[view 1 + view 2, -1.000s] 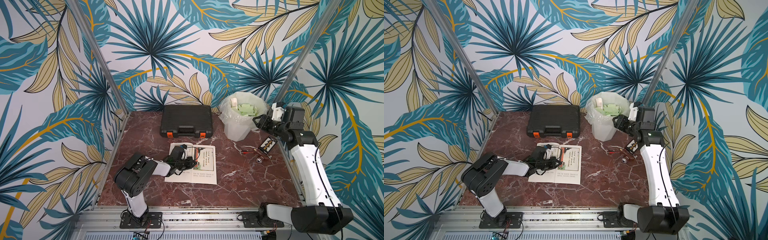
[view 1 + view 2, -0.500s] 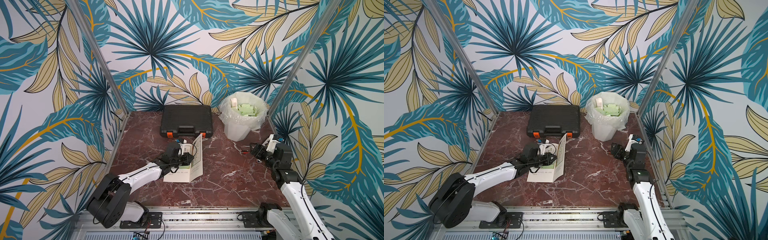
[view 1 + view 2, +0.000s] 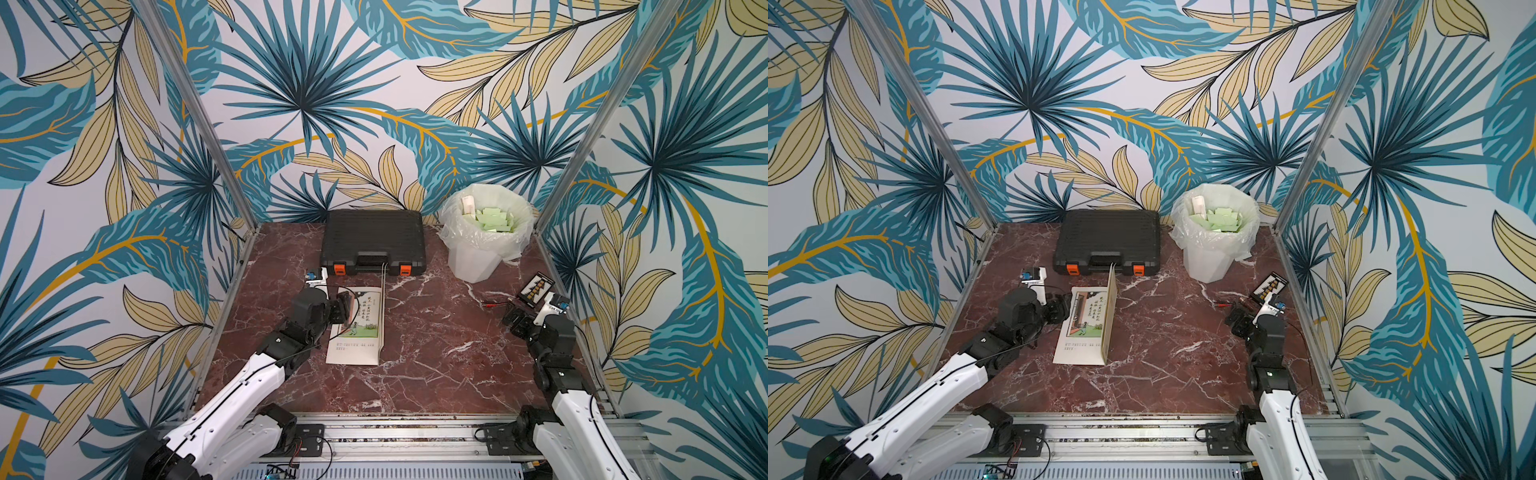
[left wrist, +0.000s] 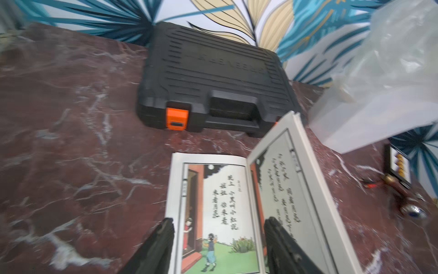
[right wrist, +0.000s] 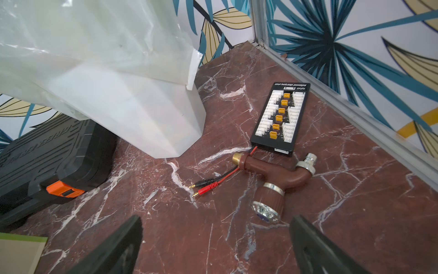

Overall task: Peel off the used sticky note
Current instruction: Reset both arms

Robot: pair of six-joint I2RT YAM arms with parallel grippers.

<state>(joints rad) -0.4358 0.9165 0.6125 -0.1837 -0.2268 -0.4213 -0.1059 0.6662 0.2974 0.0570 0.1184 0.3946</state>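
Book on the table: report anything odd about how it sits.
The book is half open: one half lies flat, the other stands nearly upright on its own. The left gripper, jaws open, is not gripping it.

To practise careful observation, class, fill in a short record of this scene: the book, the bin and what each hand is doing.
Book: lying open, one half standing upright
Sticky note on the open page: none visible
Bin: lined with a bag, green notes inside
Left hand: open, over the book's flat page
Right hand: open, empty, near the brown fitting
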